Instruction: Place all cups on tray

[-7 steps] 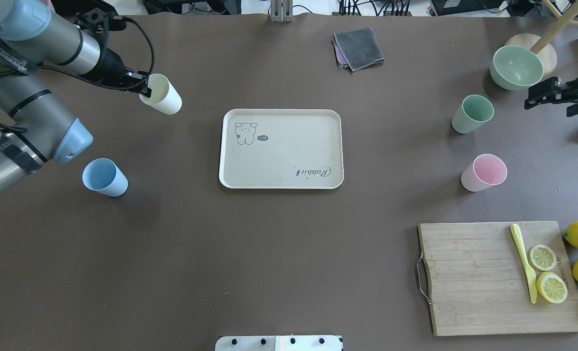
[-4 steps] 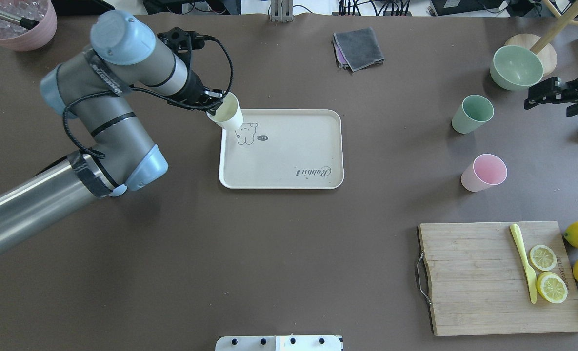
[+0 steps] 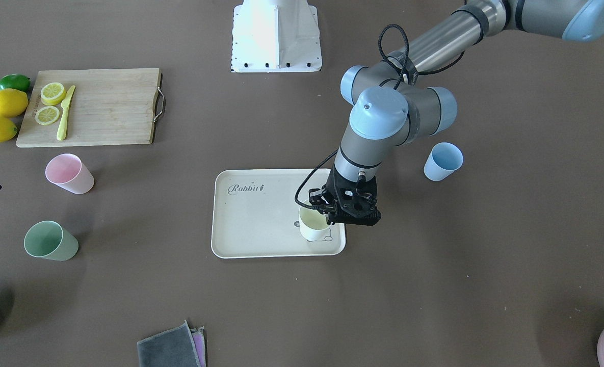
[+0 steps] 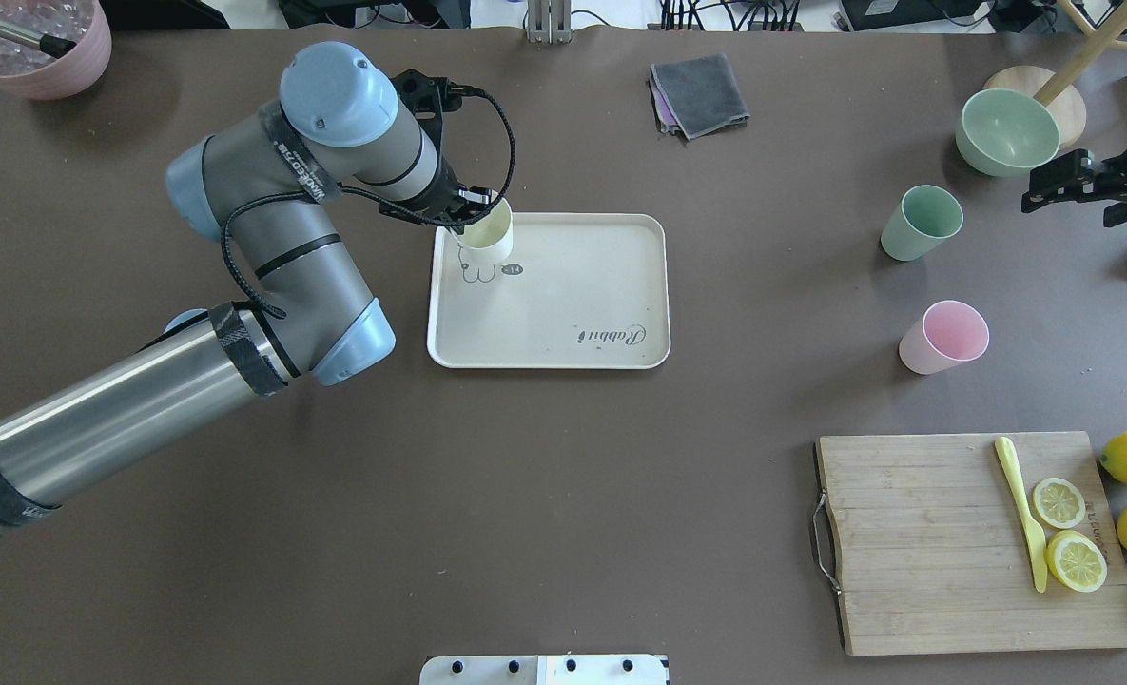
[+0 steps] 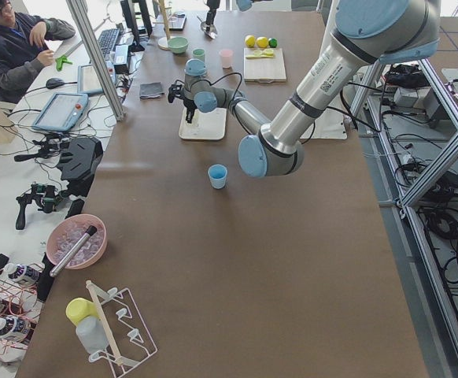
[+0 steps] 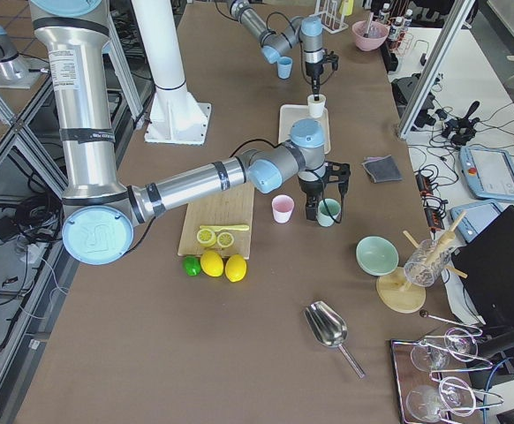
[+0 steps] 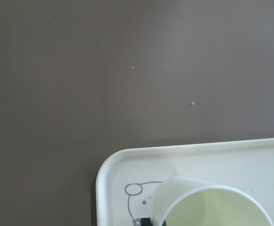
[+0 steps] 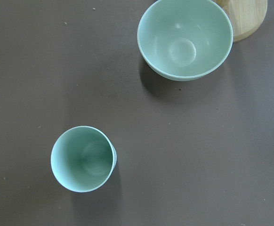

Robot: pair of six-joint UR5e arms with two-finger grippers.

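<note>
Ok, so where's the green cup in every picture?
Front-facing: green cup, lower left.
Overhead: green cup, upper right.
Left: green cup, tiny, far top.
Right: green cup, middle.
Left wrist: not there.
Right wrist: green cup, lower left.
Landmark: the green bowl sits near it in all five.

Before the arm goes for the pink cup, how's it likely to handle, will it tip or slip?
The pink cup looks empty and thin-walled, so probably light. Its base is narrower than its rim, so a push up high could tip it. The matte finish should grip fairly well; the left gripper holds the similar white cup by its rim.
</note>
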